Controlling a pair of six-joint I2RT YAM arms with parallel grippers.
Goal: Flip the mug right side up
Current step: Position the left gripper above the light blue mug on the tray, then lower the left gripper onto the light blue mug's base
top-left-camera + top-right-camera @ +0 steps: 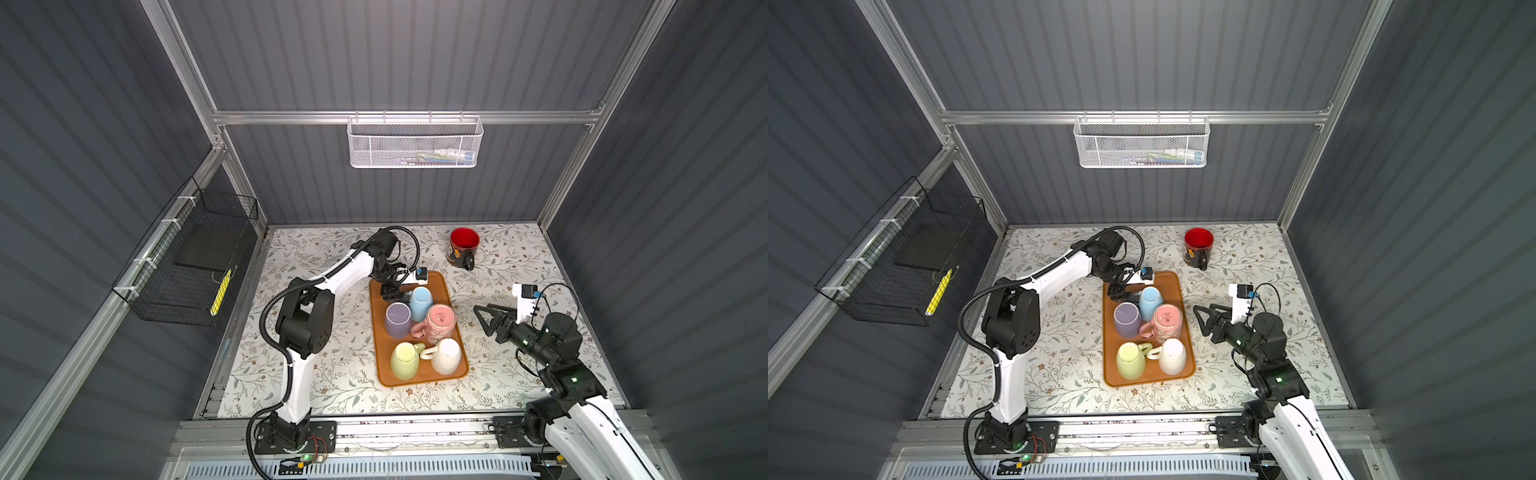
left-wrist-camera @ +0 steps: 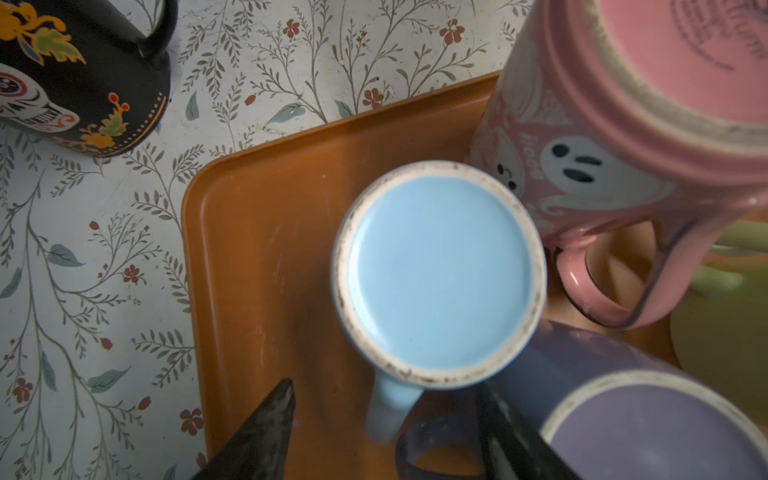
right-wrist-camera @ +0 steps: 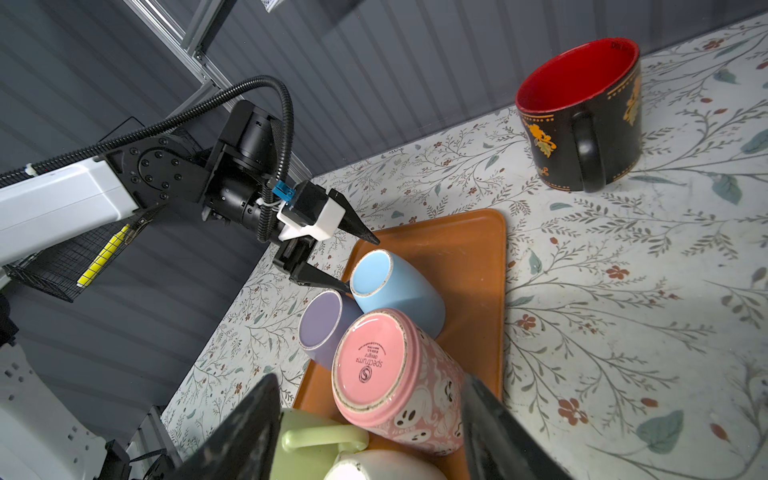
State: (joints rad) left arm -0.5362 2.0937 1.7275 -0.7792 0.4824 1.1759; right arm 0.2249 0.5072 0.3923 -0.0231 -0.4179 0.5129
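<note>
1. Target: blue mug (image 2: 440,270) stands base up, rim down, at the far end of the orange tray (image 2: 257,249). The purple mug (image 2: 656,432) and pink mug (image 2: 623,124), both also inverted, stand just beside it.
2. Left jaws: open and empty, straddling the blue mug's handle (image 2: 390,411), one finger on each side in the left wrist view. Right jaws: open and empty, over the table (image 1: 316,374) to the right of the tray, well apart from the mugs.
3. Judgement: the step in hand is the grasp on the handle. Seat the fingers deep and square before closing, so the mug cannot pivot.
4. Lift straight up before any rotation, because the purple mug crowds the handle side.
5. Roll the wrist a half turn once clear of the neighbours, then lower onto the bare tray corner.
6. Risk: a glazed handle may slip and let the mug swing. Release only with the base flat.
</note>
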